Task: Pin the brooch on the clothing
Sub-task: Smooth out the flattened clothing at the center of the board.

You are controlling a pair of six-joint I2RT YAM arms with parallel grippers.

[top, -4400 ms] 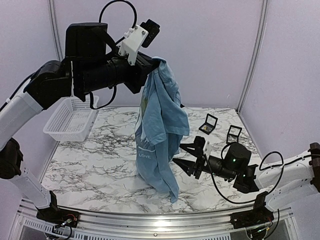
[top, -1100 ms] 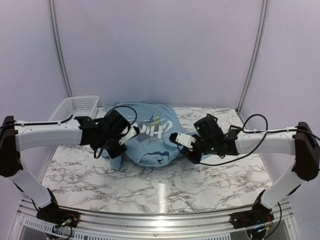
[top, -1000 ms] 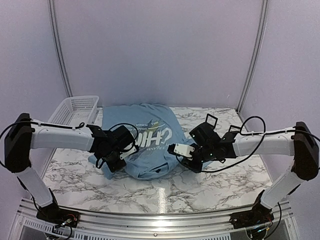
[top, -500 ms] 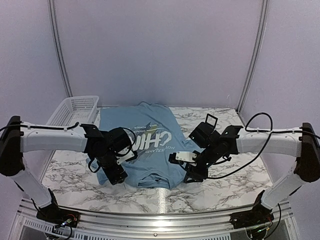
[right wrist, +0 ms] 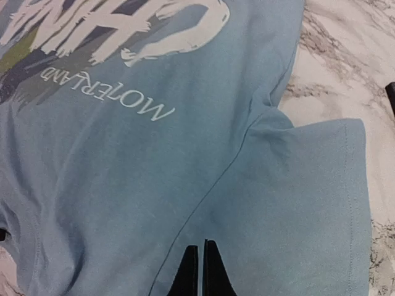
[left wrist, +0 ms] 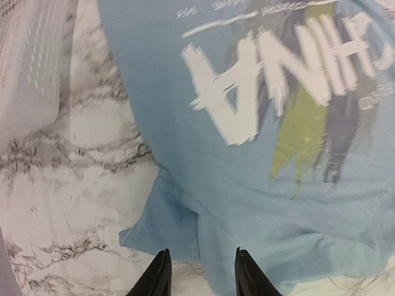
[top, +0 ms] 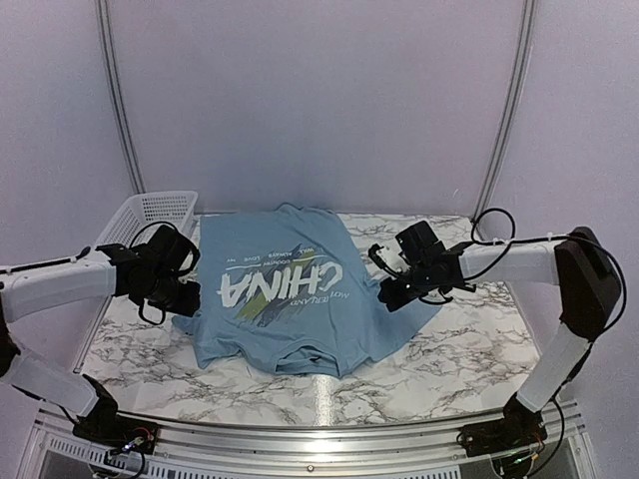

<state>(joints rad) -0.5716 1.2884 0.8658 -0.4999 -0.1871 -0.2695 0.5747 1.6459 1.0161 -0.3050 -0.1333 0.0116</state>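
The clothing (top: 285, 299), a light blue T-shirt with white "CHINA" lettering, lies spread flat on the marble table, collar toward the arms. In the left wrist view its print (left wrist: 259, 92) and left sleeve (left wrist: 163, 216) show. My left gripper (top: 185, 292) hovers at that sleeve's edge, open (left wrist: 202, 253), with nothing between its fingers. My right gripper (top: 389, 291) is over the right sleeve (right wrist: 308, 185), shut (right wrist: 201, 245), with no cloth pinched that I can see. The brooch is out of view.
A white mesh basket (top: 150, 215) stands at the back left, next to the shirt, and shows in the left wrist view (left wrist: 31, 61). Bare marble (top: 469, 339) lies right of the shirt and in front of it. Purple walls close the back.
The shirt went from bunched to spread flat. Both arms moved down to the sleeves. The left jaws opened; the right jaws shut.
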